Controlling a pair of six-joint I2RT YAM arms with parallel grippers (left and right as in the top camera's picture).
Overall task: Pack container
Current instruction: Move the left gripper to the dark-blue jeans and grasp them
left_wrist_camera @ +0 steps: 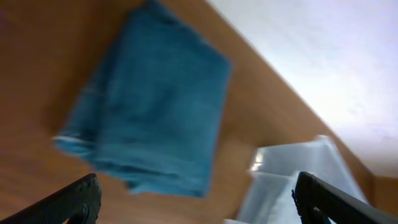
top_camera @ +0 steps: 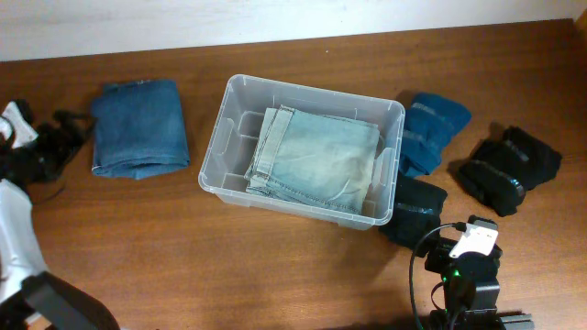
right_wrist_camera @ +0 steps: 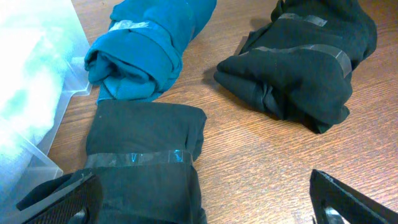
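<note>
The container (top_camera: 316, 92) is set mid-worktop (top_camera: 275, 266), with pale folded jeans (top_camera: 321, 160) laid inside. Darker blue jeans (top_camera: 138, 128) are seen to its left, a teal bundle (top_camera: 433, 128) and black bundles (top_camera: 415, 211) (all taped) to its right. The left jaws and the right jaws are spread wide, nothing held.

The left wrist view is blurred throughout: the folded blue denim garment (left_wrist_camera: 155, 106) shows no sharp seams, and the large clear plastic bin (left_wrist_camera: 280, 183) runs off the bottom edge. In the right wrist view the bottom edge cuts the taped black fabric roll (right_wrist_camera: 143, 165).
</note>
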